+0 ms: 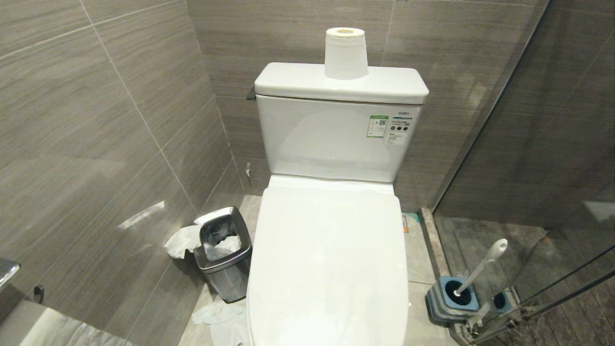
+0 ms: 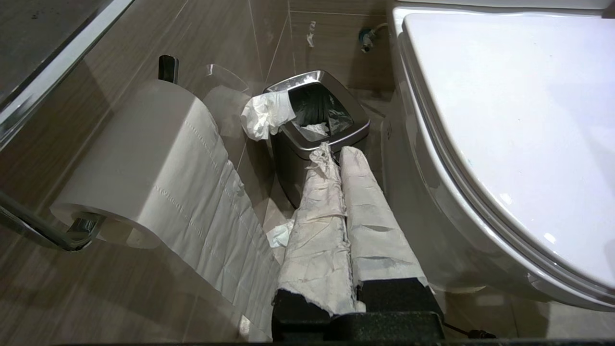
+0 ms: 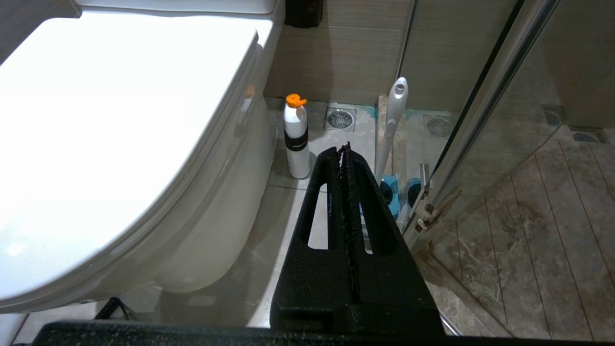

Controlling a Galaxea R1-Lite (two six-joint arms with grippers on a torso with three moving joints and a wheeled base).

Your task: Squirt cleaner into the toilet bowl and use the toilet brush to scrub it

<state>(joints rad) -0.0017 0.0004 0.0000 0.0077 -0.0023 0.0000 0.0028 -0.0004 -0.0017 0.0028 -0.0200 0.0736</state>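
Grey-tiled bathroom, toilet bowl (image 1: 326, 259) lid down, both grippers' jaws pressed together.

- The head view looks forward and down onto the closed toilet lid (image 1: 329, 259), tank at upper centre.
- The left wrist view faces the steel waste bin (image 2: 317, 129), lid at frame right.
- The right wrist view faces the toilet brush (image 3: 395, 120), lid at frame left.
- All three views share the lid.
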